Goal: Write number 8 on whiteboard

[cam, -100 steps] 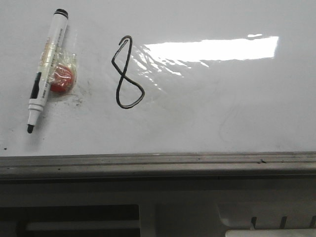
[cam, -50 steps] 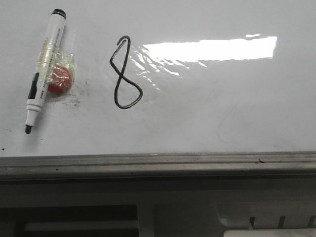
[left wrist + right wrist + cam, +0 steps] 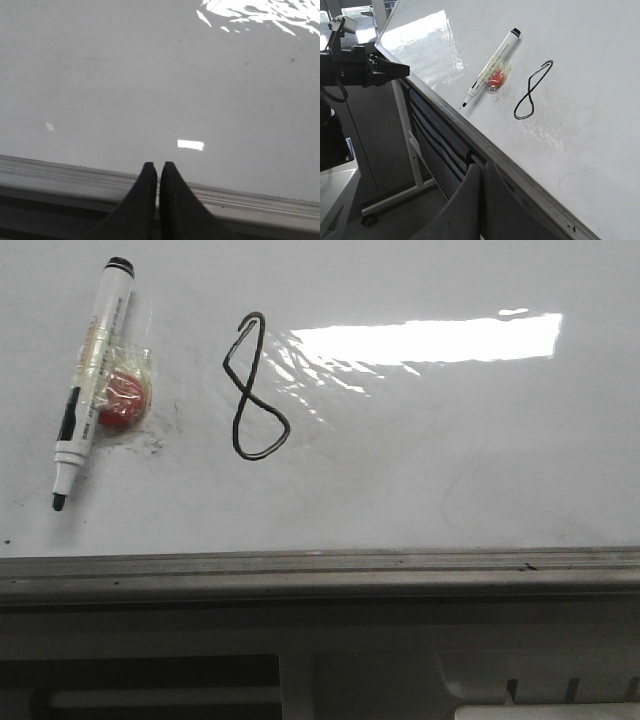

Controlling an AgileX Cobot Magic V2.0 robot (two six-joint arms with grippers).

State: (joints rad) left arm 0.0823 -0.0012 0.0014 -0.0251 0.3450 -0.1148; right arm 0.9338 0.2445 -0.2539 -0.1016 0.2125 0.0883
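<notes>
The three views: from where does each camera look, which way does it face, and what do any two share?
Front view: faces forward at the whiteboard with the number 8 and marker; no robot part shows.
Left wrist view: above the shut left gripper, facing bare board over its rail.
Right wrist view: behind the shut right gripper, off the board's edge.
Front and right wrist views share the 8 and marker.

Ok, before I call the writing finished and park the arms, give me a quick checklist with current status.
1. The number 8 drawn on the whiteboard, both loops closed: ok.
2. Marker lying on the board beside the 8, apart from it: ok.
3. Marker tip uncapped, no cap visible: not ok.
4. Left gripper shut, holding nothing, near the board's edge rail: ok.
5. Right gripper shut, holding nothing, off the board's edge: ok.
6. Ink dry: cannot tell.
</notes>
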